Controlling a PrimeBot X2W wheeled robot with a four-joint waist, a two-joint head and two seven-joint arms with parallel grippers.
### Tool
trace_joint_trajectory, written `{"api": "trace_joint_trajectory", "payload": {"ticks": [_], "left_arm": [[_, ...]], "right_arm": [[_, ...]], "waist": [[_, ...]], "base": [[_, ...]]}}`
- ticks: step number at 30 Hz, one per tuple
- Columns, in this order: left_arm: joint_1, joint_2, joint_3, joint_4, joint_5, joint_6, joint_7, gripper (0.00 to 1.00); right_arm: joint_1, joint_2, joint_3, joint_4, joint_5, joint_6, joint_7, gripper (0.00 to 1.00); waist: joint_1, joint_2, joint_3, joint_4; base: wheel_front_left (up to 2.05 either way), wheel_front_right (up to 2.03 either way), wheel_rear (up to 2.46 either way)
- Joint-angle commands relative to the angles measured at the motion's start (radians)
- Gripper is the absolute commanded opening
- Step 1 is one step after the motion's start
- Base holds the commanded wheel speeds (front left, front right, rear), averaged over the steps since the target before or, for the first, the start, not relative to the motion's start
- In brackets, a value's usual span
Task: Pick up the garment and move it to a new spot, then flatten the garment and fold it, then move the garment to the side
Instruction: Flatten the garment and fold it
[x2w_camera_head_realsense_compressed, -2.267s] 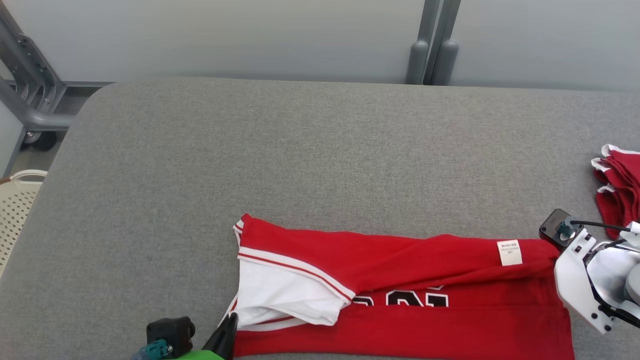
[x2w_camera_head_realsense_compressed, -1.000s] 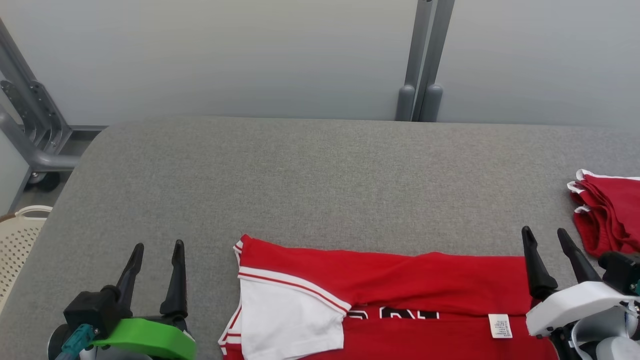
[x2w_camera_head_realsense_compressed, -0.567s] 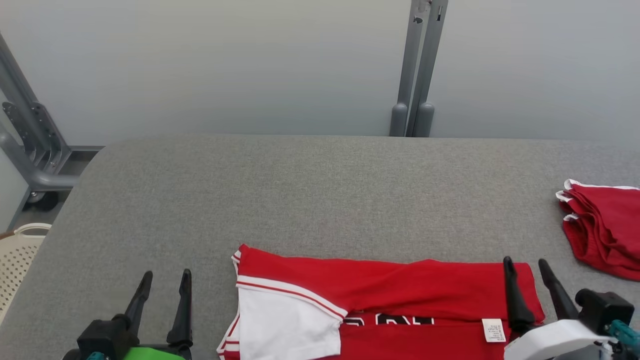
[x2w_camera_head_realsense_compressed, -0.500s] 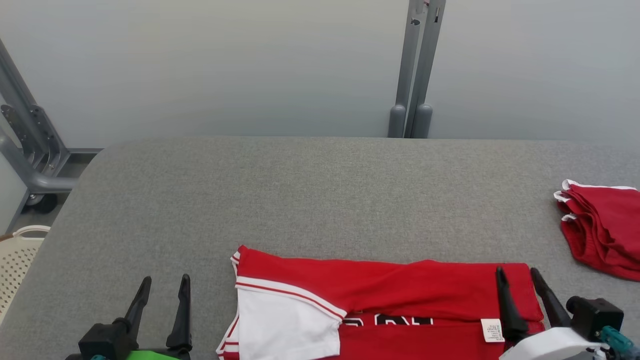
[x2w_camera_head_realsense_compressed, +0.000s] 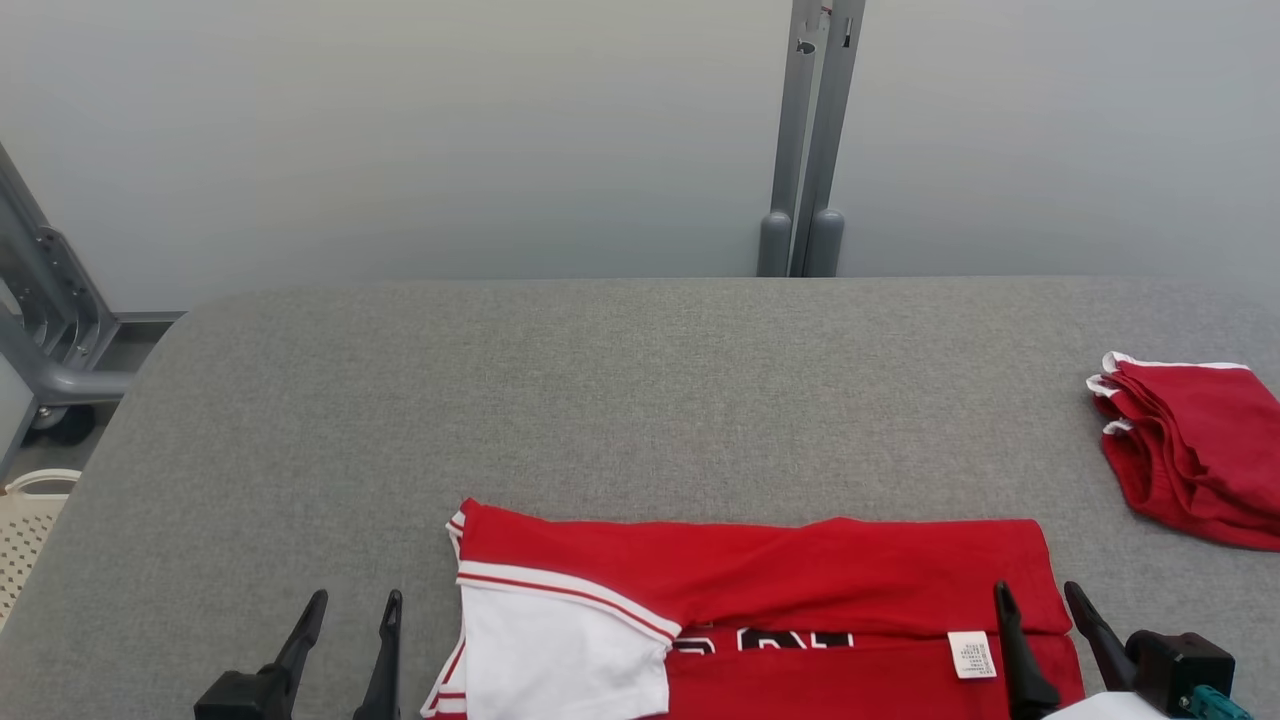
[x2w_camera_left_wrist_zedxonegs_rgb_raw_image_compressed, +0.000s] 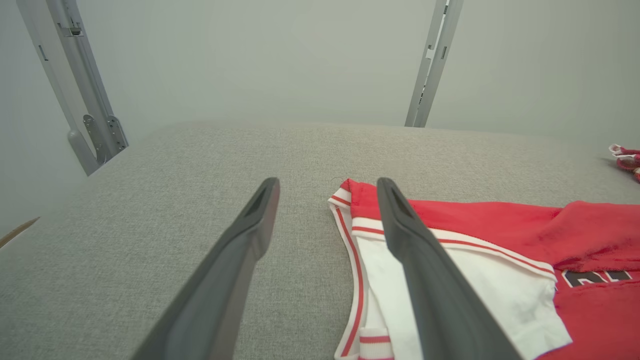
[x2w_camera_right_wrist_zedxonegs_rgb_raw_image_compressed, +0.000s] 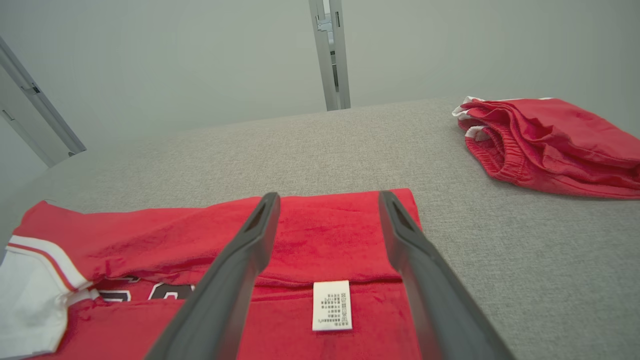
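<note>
Left gripper (x2w_camera_head_realsense_compressed: 355, 598), jaws apart and empty, sits just left of the red shirt (x2w_camera_head_realsense_compressed: 780, 580), which lies half-folded on the table (x2w_camera_head_realsense_compressed: 640, 380); right gripper (x2w_camera_head_realsense_compressed: 1036, 592), jaws apart, is over the shirt's right edge, not touching. It should handle as soft, light cloth: pinch the corners

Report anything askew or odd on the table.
The red jersey is folded unevenly: the folded-over edge runs crooked across the black lettering, the white sleeve juts out at the left end, and the care label lies exposed.
</note>
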Motion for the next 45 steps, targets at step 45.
{"api": "trace_joint_trajectory", "payload": {"ticks": [45], "left_arm": [[-0.092,-0.011,-0.048,0.029,-0.009,-0.017,-0.003,1.00]], "right_arm": [[-0.181,0.004,-0.242,0.241,-0.083,0.000,0.198,1.00]], "waist": [[0.0000,0.0000,0.133,0.030]], "base": [[0.00,0.00,0.00]]}}
